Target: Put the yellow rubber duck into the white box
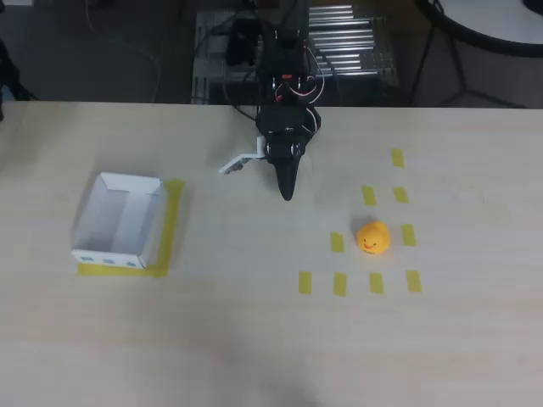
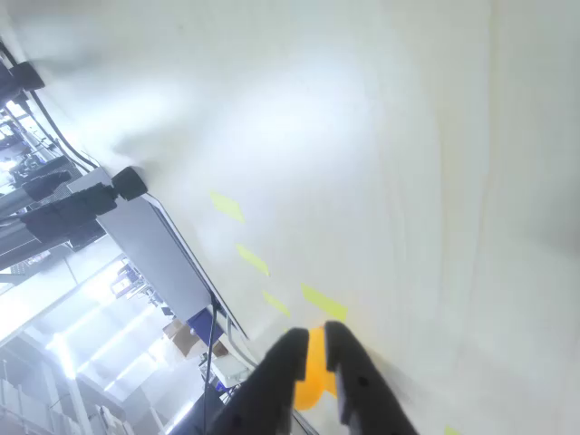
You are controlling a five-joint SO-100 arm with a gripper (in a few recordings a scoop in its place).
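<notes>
The yellow rubber duck (image 1: 372,237) sits on the table at the right, among short yellow tape marks. The white box (image 1: 106,254) lies at the left on a yellow tape frame and holds nothing. My black gripper (image 1: 287,192) hangs over the table's far middle, pointing toward the near edge. It is up and left of the duck and well right of the box. In the wrist view the two black fingers (image 2: 288,367) stand with only a thin slit between them, gripping nothing. The duck (image 2: 315,370) shows through that slit, farther off.
Several yellow tape rectangles (image 1: 338,283) mark spots around the duck. A small white plate (image 1: 238,163) sticks out from the arm's left side. Cables and a metal rack (image 1: 348,42) lie beyond the table's far edge.
</notes>
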